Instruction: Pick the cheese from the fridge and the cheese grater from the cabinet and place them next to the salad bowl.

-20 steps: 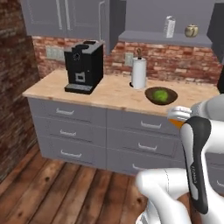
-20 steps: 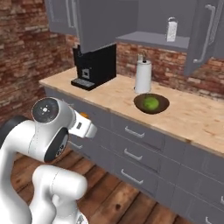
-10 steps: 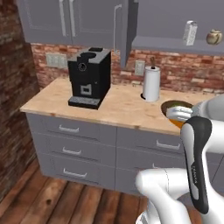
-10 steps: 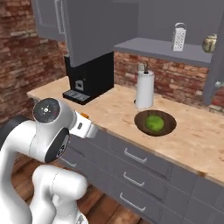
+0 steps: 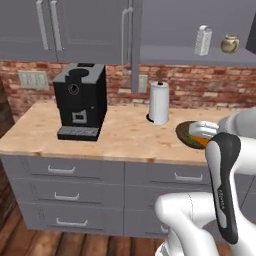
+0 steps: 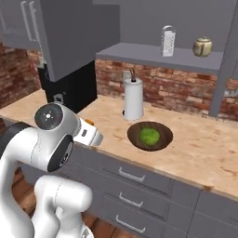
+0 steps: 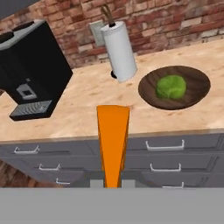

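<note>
Fingers [image 7: 113,181] clamped on the orange cheese [image 7: 113,135] out front of the tabletop [image 5: 125,135], salad bowl [image 6: 150,136] on pale wood beside the paper towel roll [image 6: 134,99], coffee machine [image 5: 80,101] left, red brick wall [image 6: 176,88] behind, cheese grater [image 6: 168,41] on the open cabinet [image 6: 153,52] shelf by a teapot [image 6: 202,47], grey drawers [image 5: 75,172] below.

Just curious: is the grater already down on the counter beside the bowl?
No, the grater stands up on the cabinet shelf beside a teapot.
</note>
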